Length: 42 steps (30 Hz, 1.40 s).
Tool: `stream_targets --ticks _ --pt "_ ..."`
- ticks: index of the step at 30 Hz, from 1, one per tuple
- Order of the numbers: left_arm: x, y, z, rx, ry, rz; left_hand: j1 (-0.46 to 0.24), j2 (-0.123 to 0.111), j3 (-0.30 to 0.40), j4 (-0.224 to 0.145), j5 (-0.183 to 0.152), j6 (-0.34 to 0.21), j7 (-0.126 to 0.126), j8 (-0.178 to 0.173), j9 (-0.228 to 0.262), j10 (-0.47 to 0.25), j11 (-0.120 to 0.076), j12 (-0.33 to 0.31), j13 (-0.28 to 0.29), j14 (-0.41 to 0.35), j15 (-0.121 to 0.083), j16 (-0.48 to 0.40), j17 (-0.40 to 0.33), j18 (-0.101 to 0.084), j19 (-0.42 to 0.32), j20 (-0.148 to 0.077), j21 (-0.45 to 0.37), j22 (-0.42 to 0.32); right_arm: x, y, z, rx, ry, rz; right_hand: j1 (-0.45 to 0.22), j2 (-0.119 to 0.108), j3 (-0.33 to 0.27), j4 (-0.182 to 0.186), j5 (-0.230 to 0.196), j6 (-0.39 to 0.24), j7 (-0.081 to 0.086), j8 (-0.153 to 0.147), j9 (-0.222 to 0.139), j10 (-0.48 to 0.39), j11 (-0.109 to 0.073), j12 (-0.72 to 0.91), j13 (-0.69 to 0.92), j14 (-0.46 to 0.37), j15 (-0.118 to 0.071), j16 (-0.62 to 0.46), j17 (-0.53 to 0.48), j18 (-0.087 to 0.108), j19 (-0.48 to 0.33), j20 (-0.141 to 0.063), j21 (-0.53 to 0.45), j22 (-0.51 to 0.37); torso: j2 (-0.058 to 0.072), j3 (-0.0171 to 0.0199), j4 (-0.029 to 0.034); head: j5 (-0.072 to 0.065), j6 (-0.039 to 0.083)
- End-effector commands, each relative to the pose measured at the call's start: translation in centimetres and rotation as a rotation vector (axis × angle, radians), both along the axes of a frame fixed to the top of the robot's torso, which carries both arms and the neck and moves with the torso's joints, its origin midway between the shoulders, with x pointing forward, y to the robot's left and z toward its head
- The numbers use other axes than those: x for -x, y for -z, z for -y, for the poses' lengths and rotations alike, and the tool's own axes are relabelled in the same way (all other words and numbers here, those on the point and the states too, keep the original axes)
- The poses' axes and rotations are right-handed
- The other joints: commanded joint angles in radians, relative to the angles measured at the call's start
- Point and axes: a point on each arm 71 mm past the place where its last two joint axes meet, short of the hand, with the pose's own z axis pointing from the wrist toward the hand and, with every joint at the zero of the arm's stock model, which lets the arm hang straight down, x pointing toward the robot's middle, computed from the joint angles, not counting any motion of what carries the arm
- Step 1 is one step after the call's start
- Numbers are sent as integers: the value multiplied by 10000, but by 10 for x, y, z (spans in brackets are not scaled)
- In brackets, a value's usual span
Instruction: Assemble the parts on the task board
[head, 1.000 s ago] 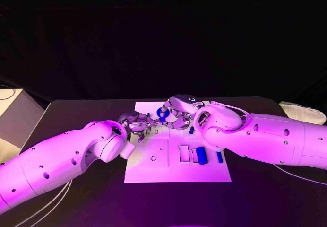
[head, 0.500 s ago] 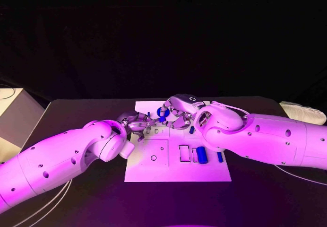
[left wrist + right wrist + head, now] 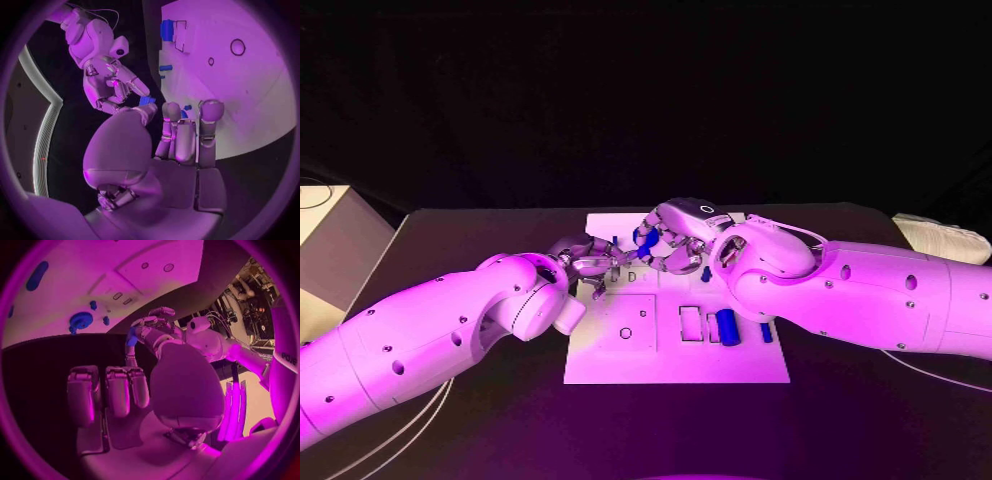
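Assembly is partly complete — the right hand [image 3: 672,240] is pinching a small blue part [image 3: 646,238] beside the left hand above the white board [image 3: 675,365], while a blue cylinder [image 3: 727,327] is lying loose and the slots beside it are lying open.

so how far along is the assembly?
Early to midway, at a guess. A blue cylinder lies loose beside the slots on the board. Both hands meet above the far end; the right hand pinches a blue part, the left hand beside it. Other small parts still lie loose.

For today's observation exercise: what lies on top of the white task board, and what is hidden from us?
On the task board lies a large blue cylinder beside a thin blue pin. A round blue part sits farther back. Both hands, left hand and right hand, cover the board's far end.
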Motion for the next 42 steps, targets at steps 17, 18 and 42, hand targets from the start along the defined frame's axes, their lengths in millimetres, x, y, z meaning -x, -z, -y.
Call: stream_targets --ticks 17,18,42 --pt "1 0 1 76 160 -40 30 -62 113 10 8 -64 7 55 -36 -1 -35 25 -13 44 -46 38 11 -157 -9 -55 68 44 -1 0 -1 149 -151 188 -98 -30 -13 47 45 38 -3 48 1 677 68 44 2318 908 68 -34 1972 -63 955 64 32 2428 -4 -9 -5 -2 -32" --pt "1 0 1 72 154 -36 30 -62 113 10 8 -64 7 55 -36 -1 -35 25 -13 44 -46 38 11 -157 -9 -55 68 44 -2 0 -1 182 -127 181 -102 -34 -18 53 29 36 0 45 1 675 71 41 2316 907 69 -37 1967 -64 955 65 35 2430 -4 -11 -4 -4 -31" --pt "-2 -17 -50 333 -450 315 76 -311 218 -30 4 -110 19 117 -103 -41 -24 31 -23 14 -35 5 -44 -134 -76 -46 0 -50 -32 18 5 1214 671 -197 -113 -42 -34 74 -45 11 10 22 2 662 81 27 2305 911 74 -26 1981 -65 957 71 40 2433 -5 -59 36 -70 -85"
